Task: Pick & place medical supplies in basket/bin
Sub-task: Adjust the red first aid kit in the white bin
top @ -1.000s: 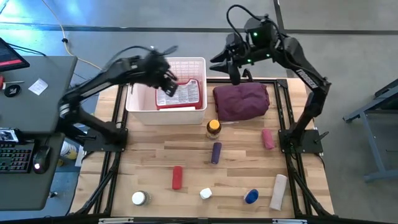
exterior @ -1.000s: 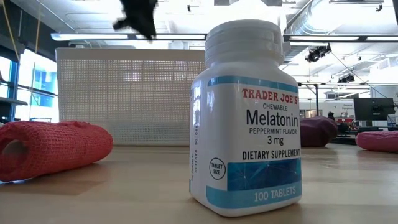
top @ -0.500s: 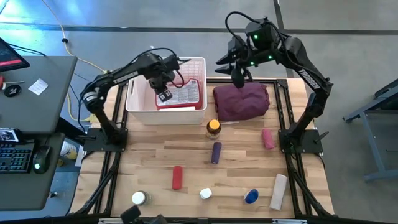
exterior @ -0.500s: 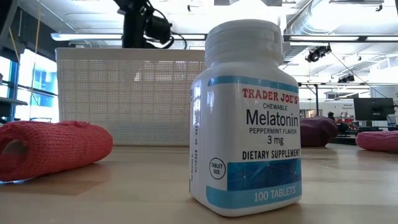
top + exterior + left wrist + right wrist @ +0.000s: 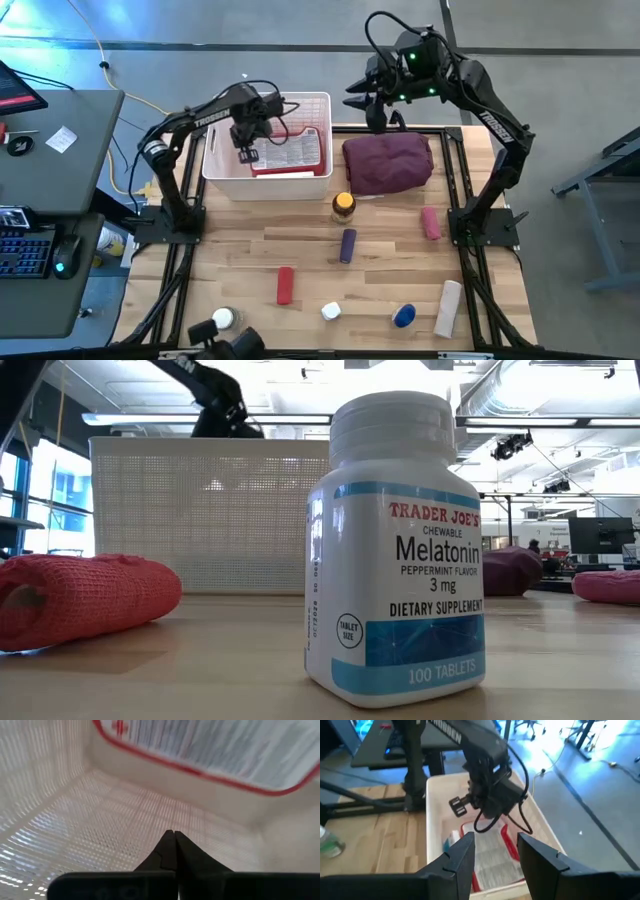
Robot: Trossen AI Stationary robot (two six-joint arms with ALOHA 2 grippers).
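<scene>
Here left pincer (image 5: 247,154) hangs closed inside basket (image 5: 222,172)

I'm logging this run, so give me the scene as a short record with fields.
basket: white, far left of table
in basket: red first-aid case
left pincer: shut, empty, over the basket
right pincer: open, above maroon bundle
still on table: amber bottle, purple roll, pink roll, red roll, white roll, melatonin bottle
</scene>
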